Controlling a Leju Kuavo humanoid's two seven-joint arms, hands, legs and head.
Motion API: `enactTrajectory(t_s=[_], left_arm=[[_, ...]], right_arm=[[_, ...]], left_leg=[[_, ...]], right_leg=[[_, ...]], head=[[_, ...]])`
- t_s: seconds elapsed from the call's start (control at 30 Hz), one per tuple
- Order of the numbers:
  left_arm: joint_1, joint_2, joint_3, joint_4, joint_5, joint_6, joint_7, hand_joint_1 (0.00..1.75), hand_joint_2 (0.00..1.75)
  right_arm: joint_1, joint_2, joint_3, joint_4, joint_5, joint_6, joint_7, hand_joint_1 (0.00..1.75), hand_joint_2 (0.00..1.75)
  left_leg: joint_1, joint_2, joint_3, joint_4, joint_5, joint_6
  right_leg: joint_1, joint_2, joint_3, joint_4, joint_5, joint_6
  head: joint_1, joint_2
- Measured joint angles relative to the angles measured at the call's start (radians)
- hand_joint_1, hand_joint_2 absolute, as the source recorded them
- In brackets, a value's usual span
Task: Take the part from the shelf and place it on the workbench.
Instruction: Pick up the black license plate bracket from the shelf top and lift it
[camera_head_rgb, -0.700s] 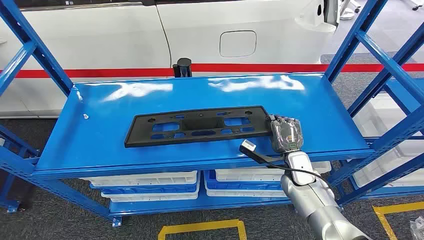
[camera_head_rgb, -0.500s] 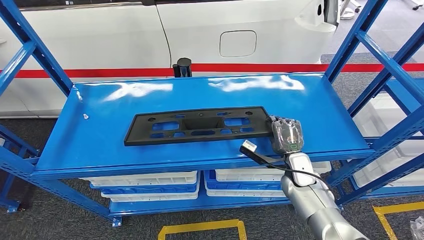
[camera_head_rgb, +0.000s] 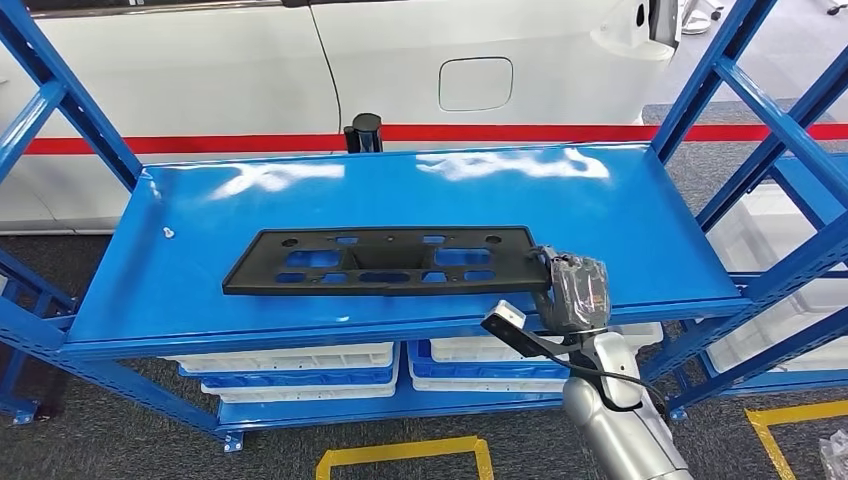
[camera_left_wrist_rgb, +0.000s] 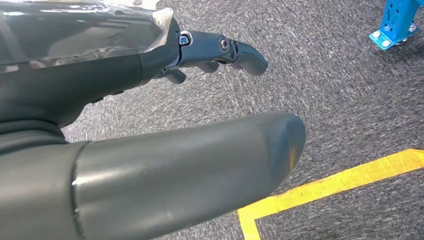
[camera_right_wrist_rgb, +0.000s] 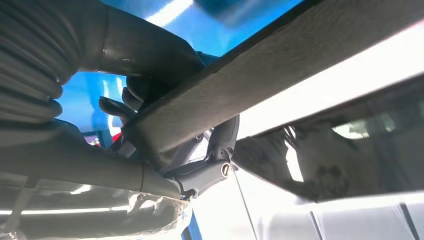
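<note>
In the head view the right hand (camera_head_rgb: 574, 291) sits at the right end of the long black part (camera_head_rgb: 385, 261), its back wrapped in clear plastic film that hides the fingers, so from here the grasp itself cannot be read. The right wrist view fills that in: the part (camera_right_wrist_rgb: 280, 80) crosses the picture as a dark, rough-edged bar, with the thick thumb over one face and dark fingers (camera_right_wrist_rgb: 220, 150) curled around the other, so the hand (camera_right_wrist_rgb: 165, 135) grips the bar. The rest of that picture is blurred and hard to make out: bright blue behind the bar and pale, glossy surfaces past it. The part lies lengthwise over the top level of the blue shelf (camera_head_rgb: 640, 215), nearer the front edge than the back; whether it touches the surface or is lifted just clear of it cannot be told. White bins (camera_head_rgb: 290, 360) on the lower level are partly hidden by the shelf's front lip. Behind the shelf stands a white car body (camera_head_rgb: 480, 60) cut off by the frame's top. The left hand (camera_left_wrist_rgb: 165, 120) shows over grey carpet (camera_left_wrist_rgb: 330, 80) crossed by a yellow floor line (camera_left_wrist_rgb: 325, 187); its fingers (camera_left_wrist_rgb: 227, 50) are apart from the thumb and hold nothing.
</note>
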Motion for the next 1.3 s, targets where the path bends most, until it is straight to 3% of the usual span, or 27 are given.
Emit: enactTrajectory(t_s=[0.57, 1.1, 1.3], left_arm=[[0.001, 0.002, 0.005, 0.000, -0.019, 0.001, -0.003, 0.00, 0.00], [0.001, 0.002, 0.019, -0.001, -0.022, 0.004, -0.002, 0.00, 0.00], [0.002, 0.002, 0.029, -0.001, -0.025, 0.011, -0.010, 0.00, 0.00]], right_arm=[[0.133, -0.027, -0.056, -0.249, -0.021, -0.032, -0.018, 1.75, 1.75], [0.164, -0.024, -0.077, -0.347, -0.026, -0.059, -0.043, 1.75, 1.75], [0.185, -0.007, -0.101, -0.424, -0.037, -0.124, -0.114, 1.75, 1.75]], left_leg=[[0.000, 0.000, -0.003, 0.000, 0.000, 0.000], [0.000, 0.000, -0.003, 0.000, 0.000, 0.000], [0.000, 0.000, -0.003, 0.000, 0.000, 0.000]], right_leg=[[0.000, 0.000, -0.004, 0.000, 0.000, 0.000], [0.000, 0.000, -0.006, 0.000, 0.000, 0.000], [0.000, 0.000, -0.003, 0.000, 0.000, 0.000]], head=[[0.000, 0.000], [0.000, 0.000], [0.000, 0.000]])
